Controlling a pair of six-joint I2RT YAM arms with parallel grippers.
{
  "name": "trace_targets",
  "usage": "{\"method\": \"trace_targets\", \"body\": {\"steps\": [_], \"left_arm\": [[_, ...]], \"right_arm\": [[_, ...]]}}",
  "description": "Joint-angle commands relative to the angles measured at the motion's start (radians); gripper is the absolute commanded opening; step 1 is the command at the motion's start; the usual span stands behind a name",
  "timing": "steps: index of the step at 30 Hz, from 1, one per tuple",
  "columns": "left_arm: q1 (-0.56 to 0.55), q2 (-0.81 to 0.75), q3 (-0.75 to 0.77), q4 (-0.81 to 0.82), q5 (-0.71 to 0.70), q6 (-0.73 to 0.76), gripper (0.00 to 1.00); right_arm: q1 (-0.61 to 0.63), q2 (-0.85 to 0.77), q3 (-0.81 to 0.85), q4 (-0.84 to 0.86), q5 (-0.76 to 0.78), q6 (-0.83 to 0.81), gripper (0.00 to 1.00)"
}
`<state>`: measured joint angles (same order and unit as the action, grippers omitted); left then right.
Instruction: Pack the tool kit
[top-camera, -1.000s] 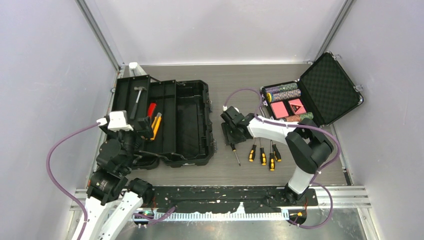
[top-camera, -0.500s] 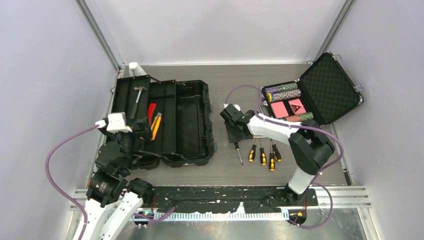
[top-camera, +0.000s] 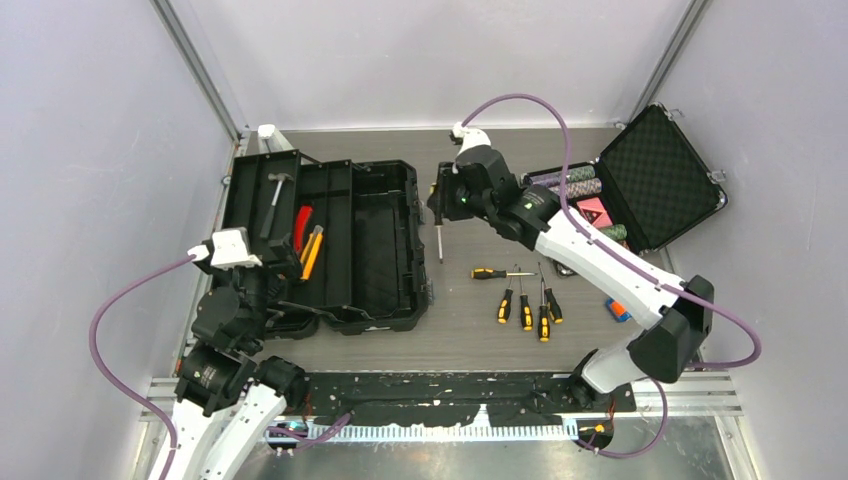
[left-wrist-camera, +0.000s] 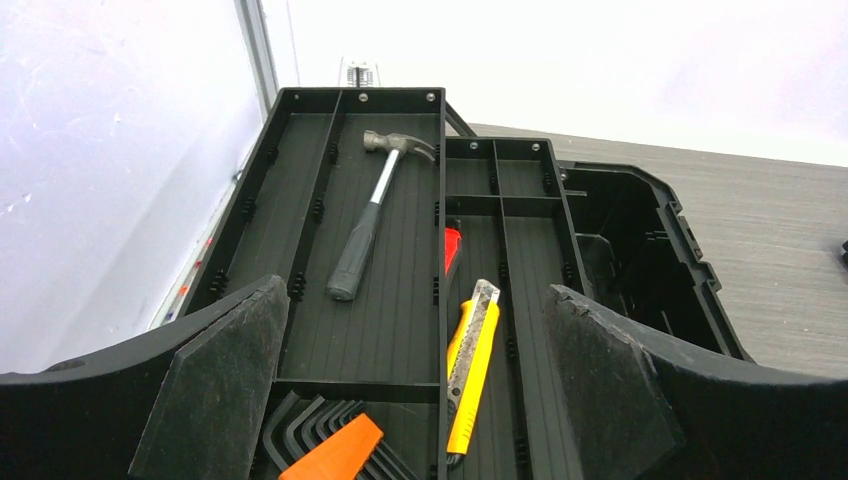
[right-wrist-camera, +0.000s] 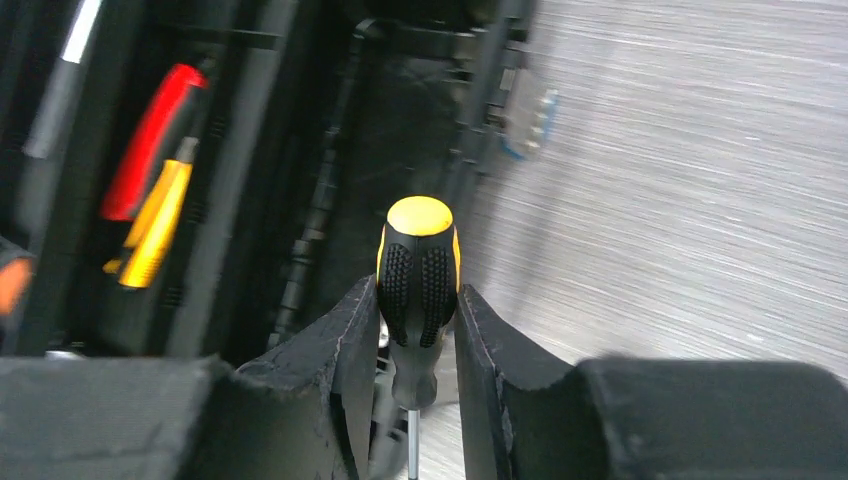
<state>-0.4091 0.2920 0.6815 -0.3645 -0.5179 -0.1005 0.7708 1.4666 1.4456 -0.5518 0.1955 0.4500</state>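
The tool kit box (top-camera: 370, 245) lies open on the left of the table, its tray half holding a hammer (left-wrist-camera: 375, 215), red pliers (left-wrist-camera: 451, 248) and a yellow utility knife (left-wrist-camera: 470, 365). My right gripper (top-camera: 441, 198) hangs just right of the box's far corner, shut on a yellow-black screwdriver (right-wrist-camera: 418, 275) whose shaft (top-camera: 440, 243) points down. Several more screwdrivers (top-camera: 526, 310) lie on the table, one crosswise (top-camera: 497, 272). My left gripper (left-wrist-camera: 415, 390) stands open over the tray's near end, holding nothing.
A smaller foam-lined case (top-camera: 625, 190) with poker chips stands open at the back right. A small blue item (top-camera: 617, 310) lies under the right arm. An orange hex-key set (left-wrist-camera: 330, 450) sits in the tray below the left fingers. Walls enclose three sides.
The right gripper closed on a screwdriver, lifted it off the table and carried it back toward the box's far right corner. One screwdriver now lies crosswise. The left arm stayed still.
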Motion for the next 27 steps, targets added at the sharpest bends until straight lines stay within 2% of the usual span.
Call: {"method": "trace_targets", "body": {"steps": [1, 6, 9, 14, 18, 21, 27], "left_arm": [[0.007, -0.011, -0.01, 0.073, -0.031, -0.001, 1.0], [0.007, -0.023, -0.025, 0.091, -0.045, 0.003, 1.0], [0.007, -0.024, -0.032, 0.099, -0.06, 0.008, 1.0], [0.007, -0.021, -0.034, 0.104, -0.056, 0.01, 1.0], [0.007, -0.018, -0.037, 0.103, -0.056, 0.012, 1.0], [0.007, -0.018, -0.037, 0.105, -0.051, 0.012, 1.0], [0.007, -0.014, -0.042, 0.107, -0.053, 0.013, 1.0]], "right_arm": [[0.025, 0.079, 0.042, 0.169, -0.13, 0.156, 0.1], [0.053, 0.225, 0.096, 0.282, -0.169, 0.279, 0.1], [0.069, 0.325, 0.148, 0.291, -0.175, 0.332, 0.1], [0.092, 0.478, 0.21, 0.274, -0.055, 0.385, 0.12], [0.096, 0.576, 0.279, 0.225, 0.014, 0.381, 0.17], [0.096, 0.643, 0.329, 0.201, 0.011, 0.376, 0.22], [0.096, 0.649, 0.343, 0.184, 0.007, 0.354, 0.43]]}}
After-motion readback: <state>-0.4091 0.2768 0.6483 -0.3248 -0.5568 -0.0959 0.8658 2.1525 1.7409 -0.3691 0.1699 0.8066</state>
